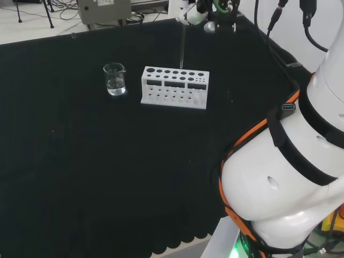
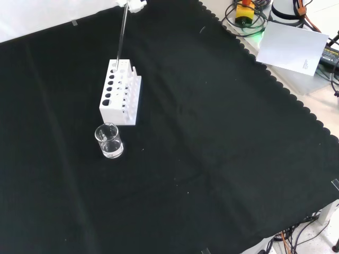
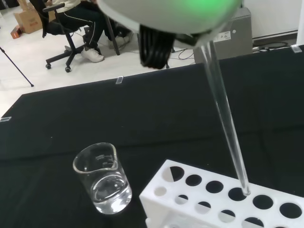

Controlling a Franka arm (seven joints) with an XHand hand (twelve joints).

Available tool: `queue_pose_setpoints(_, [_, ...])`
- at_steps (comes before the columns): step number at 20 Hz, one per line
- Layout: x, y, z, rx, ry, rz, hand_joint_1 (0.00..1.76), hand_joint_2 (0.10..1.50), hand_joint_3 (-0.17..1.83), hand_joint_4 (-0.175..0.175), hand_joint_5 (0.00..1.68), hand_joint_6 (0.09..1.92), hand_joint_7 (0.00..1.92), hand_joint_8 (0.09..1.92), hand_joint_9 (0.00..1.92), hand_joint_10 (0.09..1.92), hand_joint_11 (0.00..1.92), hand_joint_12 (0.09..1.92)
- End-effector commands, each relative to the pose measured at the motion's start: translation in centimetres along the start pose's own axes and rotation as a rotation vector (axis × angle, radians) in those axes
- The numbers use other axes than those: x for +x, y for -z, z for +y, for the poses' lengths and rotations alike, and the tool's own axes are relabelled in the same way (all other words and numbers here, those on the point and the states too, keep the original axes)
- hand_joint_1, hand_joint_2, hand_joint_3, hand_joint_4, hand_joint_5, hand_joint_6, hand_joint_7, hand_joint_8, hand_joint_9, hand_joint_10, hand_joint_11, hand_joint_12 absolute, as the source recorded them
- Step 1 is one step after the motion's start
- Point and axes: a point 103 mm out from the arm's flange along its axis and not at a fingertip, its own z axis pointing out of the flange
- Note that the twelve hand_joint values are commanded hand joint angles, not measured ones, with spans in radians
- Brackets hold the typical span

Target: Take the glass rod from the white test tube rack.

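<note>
The black and white hand (image 1: 196, 14) grips the top of the thin clear glass rod (image 3: 225, 118), whose lower tip sits at a hole in the white plastic test tube rack (image 1: 174, 87); a small clear glass beaker (image 1: 115, 79) stands beside the rack.

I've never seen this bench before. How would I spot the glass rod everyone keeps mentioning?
Find the white test tube rack on the black cloth, next to a small glass beaker. From one hole in the rack's back row a thin clear glass rod rises up to the hand. It is the one tall, slim thing; every other hole looks empty.
</note>
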Motion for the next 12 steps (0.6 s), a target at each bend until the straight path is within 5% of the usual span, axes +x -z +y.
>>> queue_pose_setpoints(1, [2.0,1.8,-1.1,0.005,0.015,-0.023,1.20,0.60,0.88,-0.175,1.16,0.96,1.49,1.06,1.77,0.69,1.75,0.61])
queue_pose_setpoints(11, [2.5,2.8,-1.6,-0.004,0.029,-0.029,1.20,0.59,0.89,-0.175,1.17,0.95,1.50,1.05,1.78,0.67,1.76,0.61])
queue_pose_setpoints(12, [2.5,2.8,-1.6,0.004,0.000,-0.056,1.20,0.59,0.89,-0.175,1.17,0.95,1.50,1.05,1.78,0.67,1.76,0.61])
